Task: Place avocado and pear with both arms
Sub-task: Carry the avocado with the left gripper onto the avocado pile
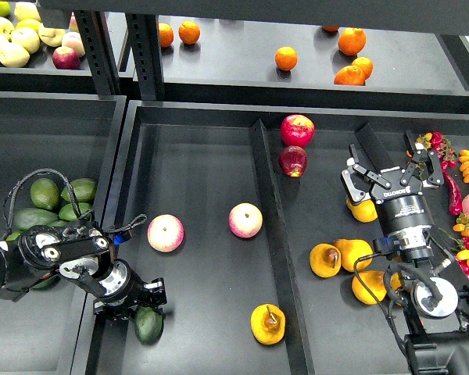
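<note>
The dark green avocado [148, 325] lies on the floor of the middle tray [195, 164], near its front left corner. My left gripper [143, 300] has closed on it from just above and behind. The golden pear [267, 323], with a brown patch around its stem, lies in the same tray at the front right, next to the divider. My right gripper [391, 173] is open and empty over the right tray, well away from that pear, with another yellow pear [362, 210] just below it.
Two pink-yellow apples [165, 233] [245, 220] lie mid-tray. Lighter avocados [45, 193] fill the left bin. Red apples [297, 130] and several yellow pears [352, 253] sit in the right tray. Chillies and small fruit [461, 187] lie far right. Oranges [286, 58] are on the shelf.
</note>
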`<action>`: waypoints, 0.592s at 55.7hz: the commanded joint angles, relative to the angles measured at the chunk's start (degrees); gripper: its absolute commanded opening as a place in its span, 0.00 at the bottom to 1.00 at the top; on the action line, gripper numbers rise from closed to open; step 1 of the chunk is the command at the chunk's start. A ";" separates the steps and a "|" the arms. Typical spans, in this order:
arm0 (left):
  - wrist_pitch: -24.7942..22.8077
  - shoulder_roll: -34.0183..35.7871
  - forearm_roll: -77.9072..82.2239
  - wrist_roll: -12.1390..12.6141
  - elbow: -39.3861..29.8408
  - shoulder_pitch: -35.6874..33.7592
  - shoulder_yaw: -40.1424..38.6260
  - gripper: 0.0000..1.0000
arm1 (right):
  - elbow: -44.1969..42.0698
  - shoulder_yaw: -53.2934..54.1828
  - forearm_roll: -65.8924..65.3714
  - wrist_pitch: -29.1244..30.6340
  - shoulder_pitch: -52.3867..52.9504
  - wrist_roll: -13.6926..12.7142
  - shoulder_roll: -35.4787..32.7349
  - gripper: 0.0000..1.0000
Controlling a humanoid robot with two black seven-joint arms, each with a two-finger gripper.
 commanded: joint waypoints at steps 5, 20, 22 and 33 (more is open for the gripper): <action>0.01 3.57 -2.19 -0.01 -0.38 -5.51 -3.39 0.38 | 0.03 0.00 0.08 0.00 -0.04 0.00 0.00 1.00; 0.01 12.36 -7.47 -0.01 -0.55 -8.95 -5.59 0.39 | 0.03 0.00 0.08 0.00 -0.04 0.00 0.00 1.00; 0.01 13.85 -7.47 -0.01 -0.73 -8.60 -6.02 0.39 | 0.03 0.00 0.08 0.09 -0.04 0.00 0.00 1.00; 0.01 18.16 -7.47 -0.01 -1.43 -7.37 -6.38 0.41 | -0.06 -0.18 0.08 0.09 0.05 0.00 0.00 1.00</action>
